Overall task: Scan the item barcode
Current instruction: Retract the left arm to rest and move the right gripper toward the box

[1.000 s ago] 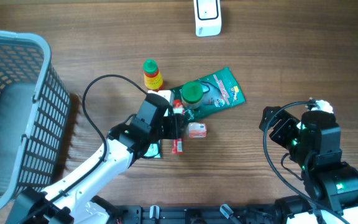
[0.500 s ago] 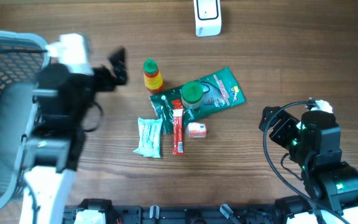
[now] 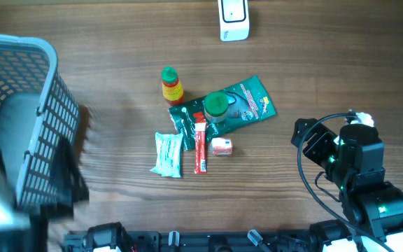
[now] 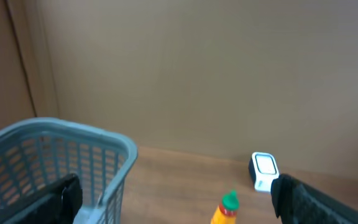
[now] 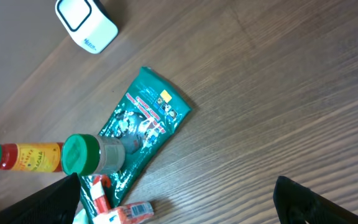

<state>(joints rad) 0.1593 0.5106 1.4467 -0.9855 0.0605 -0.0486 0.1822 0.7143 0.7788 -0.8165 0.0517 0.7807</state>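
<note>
Wooden table [image 3: 327, 63] with basket [image 3: 40, 126] and scanner [image 3: 234, 19]; left hand [image 4: 178, 186], right hand [image 5: 178, 183] both wide open, empty.

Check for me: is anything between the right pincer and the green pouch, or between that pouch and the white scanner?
Nothing visible blocks either path. Only bare tabletop lies between the right pincer and the green pouch, and between the pouch and the white scanner. A green-capped jar does rest on the pouch's middle.
</note>
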